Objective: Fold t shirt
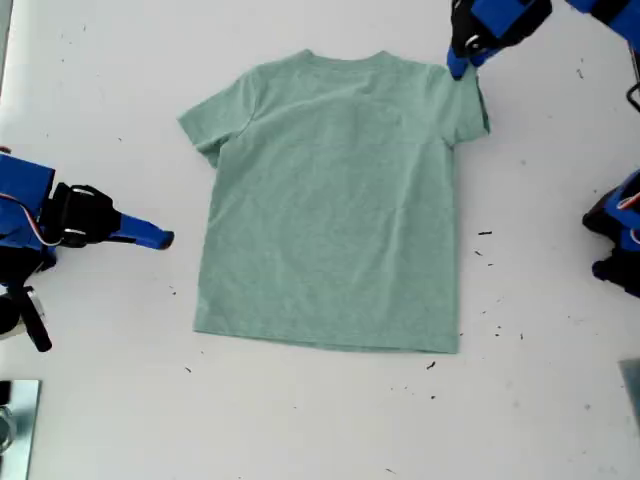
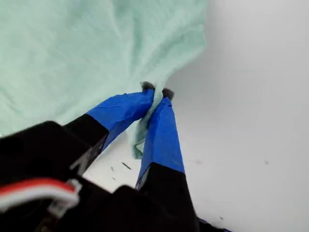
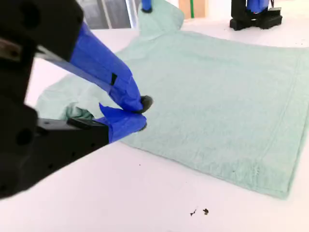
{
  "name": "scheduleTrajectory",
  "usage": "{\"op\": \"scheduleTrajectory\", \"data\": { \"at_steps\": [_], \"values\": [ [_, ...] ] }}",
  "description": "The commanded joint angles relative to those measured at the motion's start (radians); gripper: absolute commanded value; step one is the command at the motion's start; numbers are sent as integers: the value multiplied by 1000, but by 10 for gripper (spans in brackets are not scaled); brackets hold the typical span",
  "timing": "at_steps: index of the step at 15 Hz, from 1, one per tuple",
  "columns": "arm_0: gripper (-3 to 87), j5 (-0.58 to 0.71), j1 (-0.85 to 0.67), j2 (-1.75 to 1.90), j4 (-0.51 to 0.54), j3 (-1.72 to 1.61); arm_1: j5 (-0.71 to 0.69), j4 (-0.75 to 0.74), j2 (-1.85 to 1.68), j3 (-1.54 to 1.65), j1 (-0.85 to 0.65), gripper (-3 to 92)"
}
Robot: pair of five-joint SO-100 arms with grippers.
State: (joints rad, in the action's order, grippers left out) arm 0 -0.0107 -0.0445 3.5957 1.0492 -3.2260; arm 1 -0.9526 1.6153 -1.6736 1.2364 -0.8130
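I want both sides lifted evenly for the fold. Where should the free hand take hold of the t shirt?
My second hand should pinch the free sleeve, coming in from the exterior view's left: that thin edge lies flat and mirrors the sleeve my first hand grips on the t shirt.

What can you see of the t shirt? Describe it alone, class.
The t shirt is small, pale sage-green heathered soft cloth, plain, crew-necked and short-sleeved. It lies spread flat on the white table, collar away from the exterior camera. My first gripper pinches the sleeve at the exterior view's right; my second gripper is shut beside its other side, apart from it.
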Motion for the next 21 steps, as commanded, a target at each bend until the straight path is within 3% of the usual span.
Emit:
{"op": "scheduleTrajectory", "data": {
  "at_steps": [1, 6, 7, 8, 9, 13, 15, 16, 17, 18, 21],
  "values": [
    [-1, 14, 6, 9, -2, -5, 123, -18, 69, -221, 137, -16],
    [-1, 8, 5, 9, -3, -5, 351, -462, 385, -268, 328, -15],
    [-1, 8, 2, 9, -3, -5, 380, -528, 445, -267, 342, 24],
    [-1, 8, -2, 9, -3, -5, 383, -560, 486, -284, 356, 249],
    [-1, 8, -6, 9, -2, -3, 360, -575, 483, -301, 368, 317],
    [-1, 14, -17, 9, -2, -3, 359, -368, 61, -195, 373, 276],
    [-1, 14, -23, 9, -2, -3, 299, -193, -230, 81, 374, 262],
    [-1, 14, -28, 9, -2, -3, 325, -172, -405, 365, 367, 206],
    [23, 17, -35, 9, -2, -3, 339, -236, -592, 693, 364, 79],
    [39, 11, -41, 9, -5, -6, 344, -327, -723, 973, 373, 26],
    [-2, -58, -41, 9, -9, -3, 463, -517, -934, 1505, 390, 24]
  ]
}}
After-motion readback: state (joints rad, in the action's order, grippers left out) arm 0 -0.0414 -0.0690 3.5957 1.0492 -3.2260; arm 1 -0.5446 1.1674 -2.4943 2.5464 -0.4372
